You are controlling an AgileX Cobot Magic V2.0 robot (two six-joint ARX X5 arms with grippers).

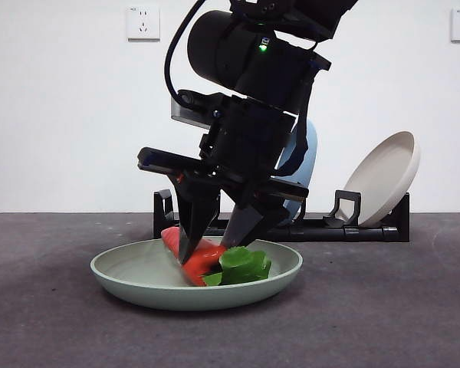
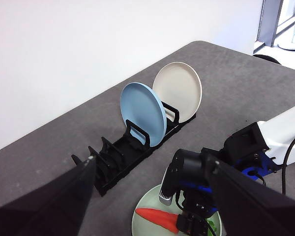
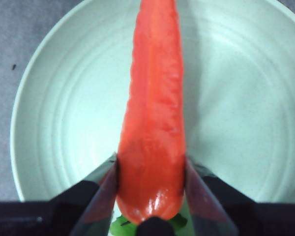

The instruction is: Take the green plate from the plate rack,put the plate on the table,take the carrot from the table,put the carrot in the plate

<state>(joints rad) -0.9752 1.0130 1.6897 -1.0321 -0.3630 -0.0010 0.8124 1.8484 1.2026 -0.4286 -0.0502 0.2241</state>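
The green plate [image 1: 130, 290] lies flat on the table [image 1: 38, 322], in front of the plate rack [image 1: 330, 228]. The carrot [image 1: 198, 259] lies in the plate, its green leaves [image 1: 244, 266] towards the right. My right gripper [image 1: 207, 253] reaches down into the plate, its jaws shut on the carrot near the leaf end. The right wrist view shows the carrot [image 3: 152, 108] between the jaws [image 3: 151, 169] over the plate [image 3: 59, 123]. My left gripper [image 2: 151, 162] is open and empty, high above the table, looking down on the rack [image 2: 118, 157], the plate [image 2: 141, 216] and the carrot [image 2: 155, 218].
A blue plate [image 1: 310, 153] and a beige plate [image 1: 383, 180] stand tilted in the rack behind the green plate. They also show in the left wrist view, blue [image 2: 140, 110] and beige [image 2: 179, 88]. The rack's near slots hold nothing.
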